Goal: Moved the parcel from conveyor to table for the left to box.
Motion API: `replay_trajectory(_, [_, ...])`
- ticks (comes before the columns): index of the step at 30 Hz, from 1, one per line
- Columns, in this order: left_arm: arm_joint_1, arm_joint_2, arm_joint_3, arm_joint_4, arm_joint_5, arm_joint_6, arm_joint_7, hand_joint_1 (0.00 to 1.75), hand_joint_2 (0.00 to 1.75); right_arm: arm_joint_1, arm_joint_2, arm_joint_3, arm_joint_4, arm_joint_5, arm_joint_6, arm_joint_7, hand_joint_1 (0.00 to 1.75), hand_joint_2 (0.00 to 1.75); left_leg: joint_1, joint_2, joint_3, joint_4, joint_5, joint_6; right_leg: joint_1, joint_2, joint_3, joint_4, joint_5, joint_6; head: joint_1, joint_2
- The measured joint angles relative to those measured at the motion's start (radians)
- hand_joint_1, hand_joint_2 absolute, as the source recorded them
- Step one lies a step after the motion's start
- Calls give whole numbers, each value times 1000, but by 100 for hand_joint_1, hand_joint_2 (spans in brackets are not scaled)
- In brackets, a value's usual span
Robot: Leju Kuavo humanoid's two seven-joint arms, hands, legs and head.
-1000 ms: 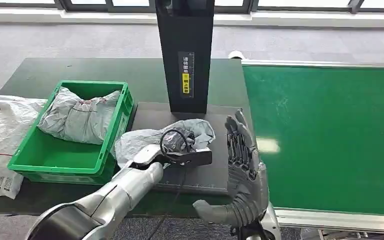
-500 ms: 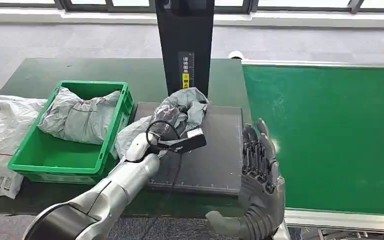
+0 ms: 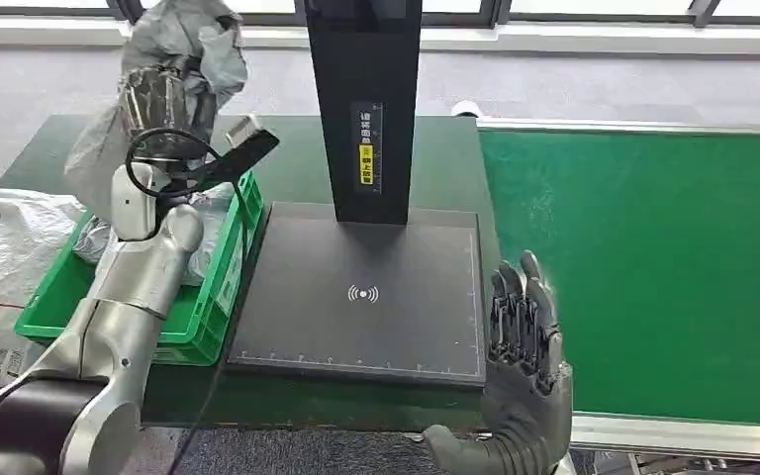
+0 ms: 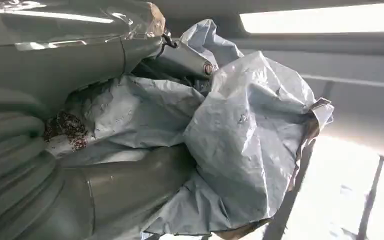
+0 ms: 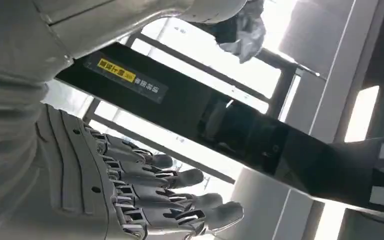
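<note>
The conveyor runs green along my right, its belt bare in what I see; the dark table fills the left, with the black scan pad and its post in the middle. Beyond lies grey carpet and a window frame. A white sack sits beside the green box. My left hand grasps the grey parcel, raised high above the box, which holds another grey bag. My right hand hangs released, fingers straight, near the pad's edge. The slack wrapping could slip from my grip, I judge, or snag the box rim when lowered.
</note>
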Motion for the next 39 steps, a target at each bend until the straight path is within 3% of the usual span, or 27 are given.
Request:
replay_trajectory(7, [-12,29,35,0,-3,1,-1,175,175,0,-3,0,0,-1,0,0,0,175,0,-1,0,0,0,0,0,-1,0,0,0,0,0,0])
replay_trajectory(11, [-21,43,60,6,-37,1,59,175,175,-1,-5,0,2,-11,5,0,0,175,0,-1,-1,0,0,0,0,-1,0,0,0,0,0,0])
replay_trajectory(17, [-112,115,150,243,-98,-28,146,175,175,-7,-17,0,21,-37,4,0,0,175,0,5,2,-1,1,-3,2,5,-1,0,2,-4,0,0])
replay_trajectory(21, [-116,132,165,328,-123,-90,189,175,175,-8,-21,0,26,-34,11,0,0,175,3,-2,-1,-1,2,-5,4,-3,-1,0,0,-6,0,0])
replay_trajectory(22, [-110,131,169,362,-141,-192,256,175,175,-10,-21,0,27,-27,21,0,0,175,2,-3,1,-2,2,-5,3,-4,1,0,0,-6,0,0])
replay_trajectory(24, [-70,131,171,410,-146,-254,301,175,175,-12,-22,0,31,-26,29,0,0,175,2,-1,3,-2,1,-5,2,-1,1,0,0,-6,0,0])
replay_trajectory(29, [6,125,171,472,-151,-249,309,175,175,-7,-24,0,34,-20,40,1,0,175,2,0,-1,-1,1,-5,3,0,-2,0,1,-6,0,0])
replay_trajectory(35, [12,126,176,497,-151,-252,309,175,175,0,-29,0,34,-20,40,1,0,175,2,0,-1,-2,1,-6,3,1,-3,0,0,-7,0,0])
replay_trajectory(36, [13,126,179,499,-151,-252,307,162,175,1,-30,0,34,-21,42,1,0,175,2,0,-1,-2,1,-6,4,1,-3,0,0,-7,0,0])
replay_trajectory(37, [14,126,180,500,-151,-252,303,162,175,2,-31,0,34,-22,42,1,0,175,2,0,-1,-2,1,-6,4,1,-3,0,0,-7,0,0])
replay_trajectory(38, [14,126,181,500,-151,-251,300,0,0,2,-32,0,34,-23,45,1,0,175,2,0,-1,-2,1,-6,4,1,-3,0,0,-7,0,0])
replay_trajectory(39, [15,126,182,500,-152,-250,295,0,0,2,-33,0,34,-26,48,1,0,175,2,0,-1,-2,1,-6,4,1,-3,0,0,-7,0,0])
